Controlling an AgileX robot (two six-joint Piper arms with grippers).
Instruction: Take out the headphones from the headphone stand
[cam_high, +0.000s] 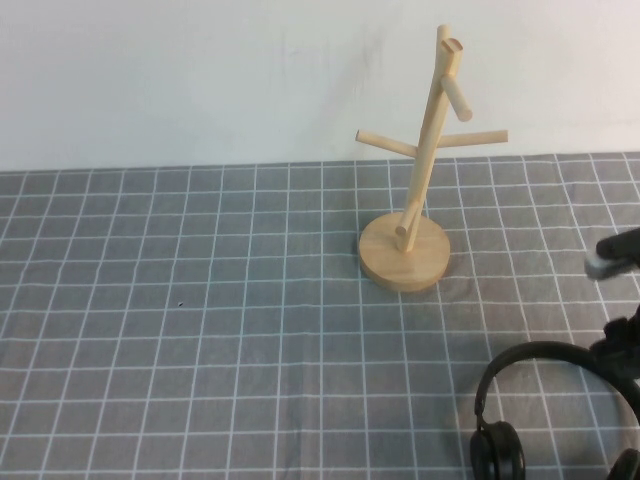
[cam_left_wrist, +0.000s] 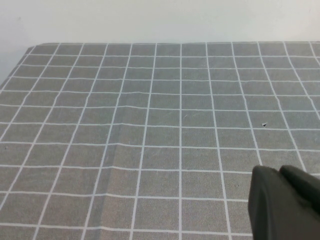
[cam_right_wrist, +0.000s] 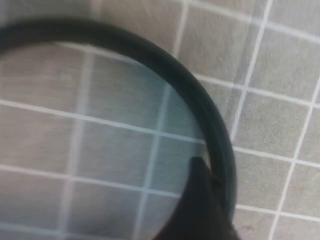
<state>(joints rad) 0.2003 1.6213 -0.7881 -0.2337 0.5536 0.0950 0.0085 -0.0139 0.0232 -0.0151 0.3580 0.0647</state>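
Observation:
The black headphones (cam_high: 540, 352) are off the stand, lying on the table at the near right, with one round ear cup (cam_high: 497, 452) near the front edge. My right gripper (cam_high: 612, 350) is at the right side of the thin headband and is open. In the right wrist view the headband (cam_right_wrist: 150, 55) arcs across the cloth, and one dark finger (cam_right_wrist: 200, 200) shows by its inner side. The light wooden headphone stand (cam_high: 405, 250) stands bare in the middle right. My left gripper (cam_left_wrist: 280, 171) is shut and empty over bare cloth, out of the high view.
A grey cloth with a white grid (cam_high: 200, 330) covers the table, and a white wall (cam_high: 200, 80) stands behind it. Part of my right arm (cam_high: 615, 250) shows at the right edge, beside the stand.

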